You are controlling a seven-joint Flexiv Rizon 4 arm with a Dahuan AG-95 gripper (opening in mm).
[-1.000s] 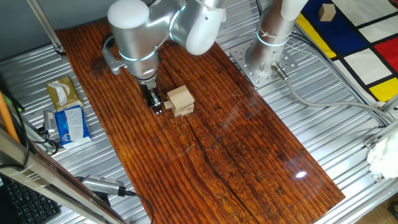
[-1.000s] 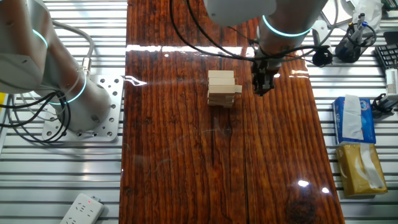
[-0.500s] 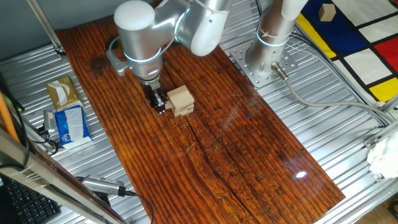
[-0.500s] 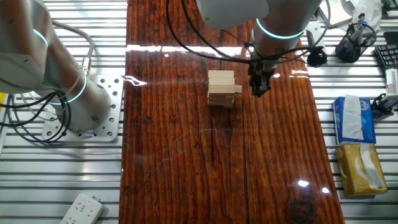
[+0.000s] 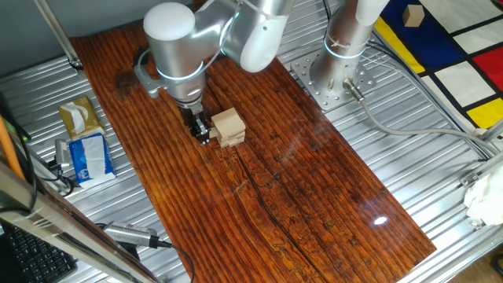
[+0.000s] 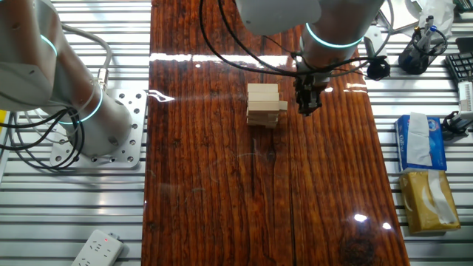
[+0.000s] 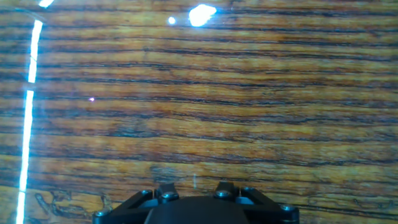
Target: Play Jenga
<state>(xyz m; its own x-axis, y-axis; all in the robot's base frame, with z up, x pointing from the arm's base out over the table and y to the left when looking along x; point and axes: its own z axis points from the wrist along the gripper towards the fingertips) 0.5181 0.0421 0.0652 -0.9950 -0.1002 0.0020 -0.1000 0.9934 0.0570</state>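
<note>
— My gripper (image 5: 203, 134) hangs low over the wooden table (image 5: 314, 196), fingers pointing down, right beside the Jenga stack (image 5: 227, 126). The fingers look drawn close together with nothing between them, though I cannot tell whether they fully meet.

— Which way does the stack lie from you?

— In the other fixed view my gripper (image 6: 305, 105) sits just to the right of the stack (image 6: 264, 105), near but not touching. One block (image 6: 278, 106) in a middle layer juts out of the stack's side toward me, so its long axis points roughly at my fingers.

— Does the hand view help?

— No. It shows only table grain and the dark gripper body at the bottom edge; the stack is out of frame.

— So the move?

— I judge it as a short sideways reach to that jutting end.
</note>
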